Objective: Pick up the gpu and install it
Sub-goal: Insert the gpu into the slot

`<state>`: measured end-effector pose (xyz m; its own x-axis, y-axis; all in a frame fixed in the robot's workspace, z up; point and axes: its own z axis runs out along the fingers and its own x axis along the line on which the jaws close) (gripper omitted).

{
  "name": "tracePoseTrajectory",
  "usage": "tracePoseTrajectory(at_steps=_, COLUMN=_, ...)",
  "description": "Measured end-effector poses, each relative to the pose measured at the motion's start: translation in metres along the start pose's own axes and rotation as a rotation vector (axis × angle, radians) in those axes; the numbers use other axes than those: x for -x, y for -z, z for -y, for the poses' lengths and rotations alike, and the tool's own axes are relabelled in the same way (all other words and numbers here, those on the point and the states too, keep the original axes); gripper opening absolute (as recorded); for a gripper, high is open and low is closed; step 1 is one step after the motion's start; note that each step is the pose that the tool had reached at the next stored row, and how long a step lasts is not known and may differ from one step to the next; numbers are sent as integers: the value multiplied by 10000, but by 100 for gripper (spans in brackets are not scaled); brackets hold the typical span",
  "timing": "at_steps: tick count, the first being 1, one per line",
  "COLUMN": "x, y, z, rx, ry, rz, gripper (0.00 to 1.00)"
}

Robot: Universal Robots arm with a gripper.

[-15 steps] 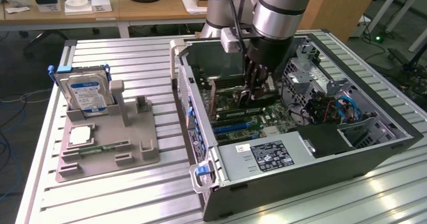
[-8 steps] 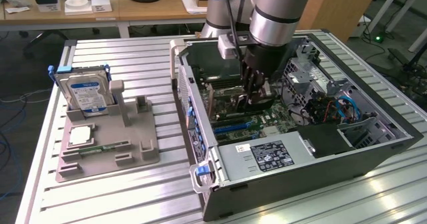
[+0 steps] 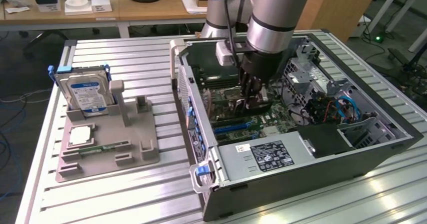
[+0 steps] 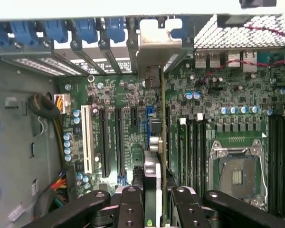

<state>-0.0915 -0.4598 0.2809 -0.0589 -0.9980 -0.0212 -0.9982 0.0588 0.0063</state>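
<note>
In the wrist view, the gripper [image 4: 154, 199] is clenched on the gpu [image 4: 154, 156], with its two black fingers [image 4: 130, 204] pressing the thin card from both sides. The card stands on its edge over the green motherboard [image 4: 213, 123], and its silver end bracket [image 4: 159, 52] reaches up to the row of slot covers at the rear wall of the computer case [image 4: 19, 156]. The card is lined up along the expansion slots, beside the white slot [image 4: 88, 137] and the black ones; whether it already sits in a slot I cannot tell. Farther along the board is the bare processor socket [image 4: 237, 173]. In the exterior view, the arm [image 3: 273, 19] comes down into the open case [image 3: 373, 149] lying on the metal table [image 3: 133, 194], and the gripper [image 3: 252, 96] is low over the board. Near the exterior view's left edge of the table a grey holder [image 3: 127, 149] carries a hard drive [image 3: 85, 91] standing upright and a small memory stick [image 3: 103, 147] standing on its long edge.
</note>
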Motion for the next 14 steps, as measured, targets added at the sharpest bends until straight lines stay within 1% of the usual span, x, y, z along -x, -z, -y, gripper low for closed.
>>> tracePoseTrajectory(at_steps=2, x=-1, y=-12, z=-18, rx=14, ry=-1, rz=0, gripper=27)
tracePoseTrajectory(at_steps=10, x=-23, y=-52, z=-18, rx=58, ry=-5, rz=-2, gripper=27)
tracePoseTrajectory(at_steps=14, x=-25, y=-68, z=-21, rx=64, ry=-1, rz=2, gripper=27)
